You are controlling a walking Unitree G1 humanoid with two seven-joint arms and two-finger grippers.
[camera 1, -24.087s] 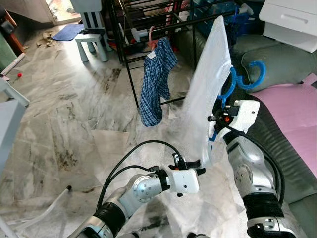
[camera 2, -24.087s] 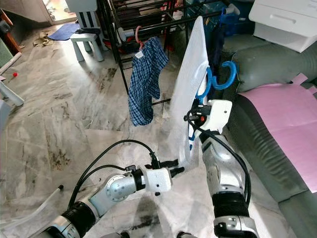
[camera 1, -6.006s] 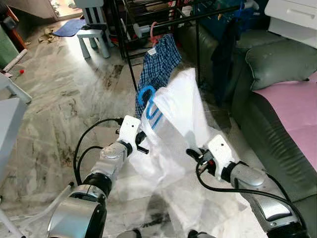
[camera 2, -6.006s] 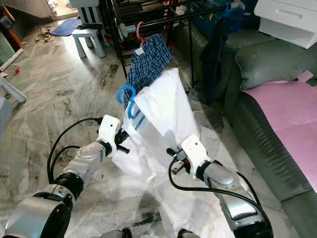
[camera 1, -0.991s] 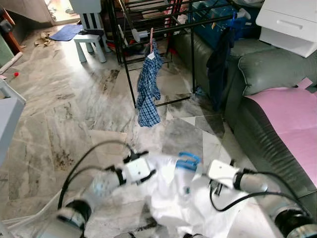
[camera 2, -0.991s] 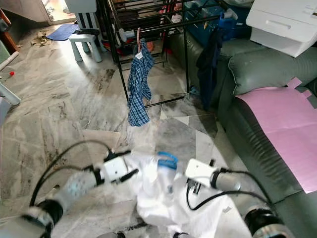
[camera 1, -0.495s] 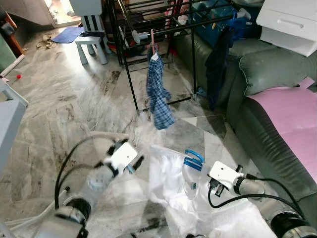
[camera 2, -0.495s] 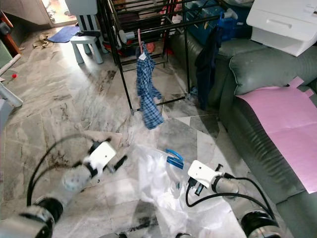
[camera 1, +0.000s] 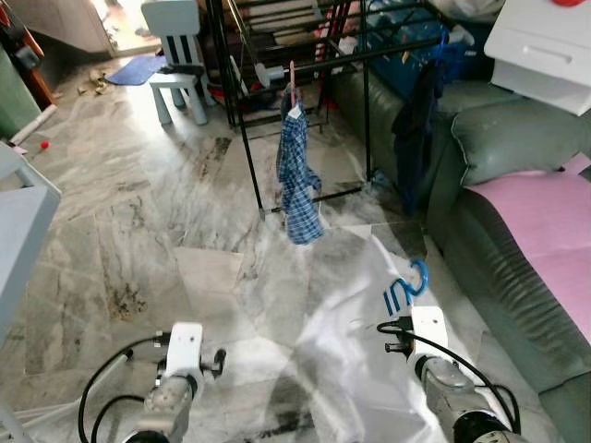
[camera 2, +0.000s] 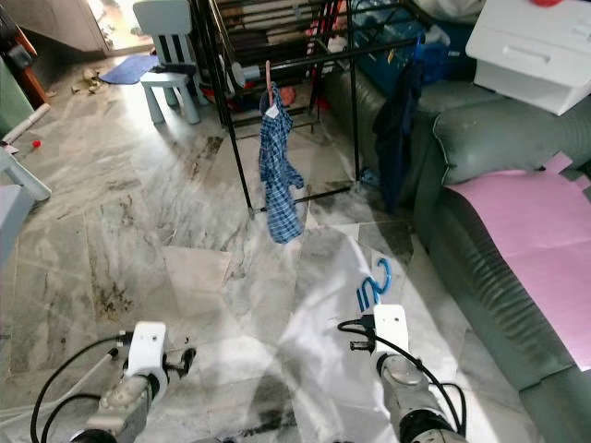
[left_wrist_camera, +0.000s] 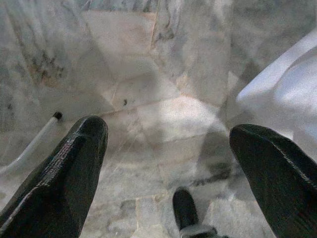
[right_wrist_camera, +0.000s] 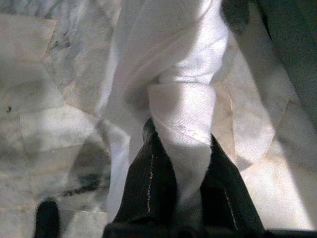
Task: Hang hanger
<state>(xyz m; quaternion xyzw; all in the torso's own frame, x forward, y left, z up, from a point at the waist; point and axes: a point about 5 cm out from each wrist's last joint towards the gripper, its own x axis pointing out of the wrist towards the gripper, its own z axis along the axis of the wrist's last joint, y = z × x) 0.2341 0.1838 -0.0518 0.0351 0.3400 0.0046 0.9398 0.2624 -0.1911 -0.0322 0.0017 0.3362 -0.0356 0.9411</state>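
While the right pincer point(right_wrist_camera: 181, 163) pinches cloth, the hanger point(camera 1: 406, 285) rises above

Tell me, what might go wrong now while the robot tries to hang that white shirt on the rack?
The right gripper pinches only a fold of the white shirt, so the cloth might slip out as it lifts. The shirt trails toward the floor and could drag or snag. The left gripper is open and holds nothing, so the blue hanger may tilt before it reaches the black rack.
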